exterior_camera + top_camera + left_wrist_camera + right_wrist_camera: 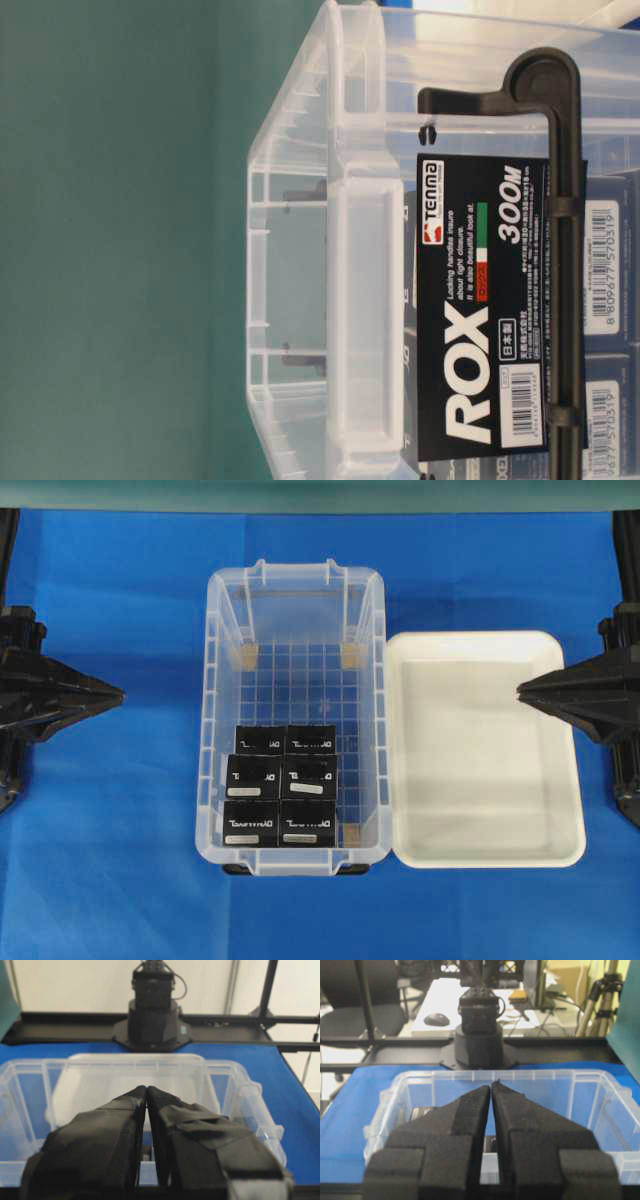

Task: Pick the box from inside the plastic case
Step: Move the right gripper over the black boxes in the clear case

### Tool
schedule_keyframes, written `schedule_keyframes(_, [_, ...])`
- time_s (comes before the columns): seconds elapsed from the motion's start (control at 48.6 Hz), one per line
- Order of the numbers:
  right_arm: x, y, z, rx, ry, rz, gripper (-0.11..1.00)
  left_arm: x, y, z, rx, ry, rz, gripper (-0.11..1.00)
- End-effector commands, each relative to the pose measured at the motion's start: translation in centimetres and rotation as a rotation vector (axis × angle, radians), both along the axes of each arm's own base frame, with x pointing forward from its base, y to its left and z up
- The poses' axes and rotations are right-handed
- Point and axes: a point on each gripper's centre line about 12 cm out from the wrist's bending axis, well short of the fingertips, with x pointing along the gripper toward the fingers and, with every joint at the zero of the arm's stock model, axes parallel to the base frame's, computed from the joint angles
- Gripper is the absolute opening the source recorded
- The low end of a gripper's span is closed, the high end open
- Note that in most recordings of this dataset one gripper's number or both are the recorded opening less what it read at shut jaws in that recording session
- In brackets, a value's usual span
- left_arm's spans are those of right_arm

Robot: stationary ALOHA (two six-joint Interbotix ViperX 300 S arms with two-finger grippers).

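The plastic case (pixel 296 715) stands in the middle of the blue cloth (pixel 110 830), and the box (pixel 253 776) sits inside it among five black look-alikes packed at its near end. The left gripper (pixel 122 694), well off the case's left side, has its jaws pressed together on nothing. The right gripper (pixel 520 690), jaws likewise pressed together and empty, hovers over the white tray (pixel 480 748) just beside the case's right wall.
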Motion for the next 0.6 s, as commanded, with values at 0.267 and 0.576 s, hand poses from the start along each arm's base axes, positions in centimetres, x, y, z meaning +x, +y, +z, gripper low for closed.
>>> schedule_keyframes(0.267, [1.0,-1.0,1.5,0.256,0.204,-0.049,0.01,0.7,0.1,1.2,-0.001,0.183,0.007,-0.04])
schedule_keyframes(0.576, [3.1,-1.6,2.7,0.326,0.534,-0.087,0.01,0.7,0.2,1.5,-0.004,0.267,0.009,-0.04])
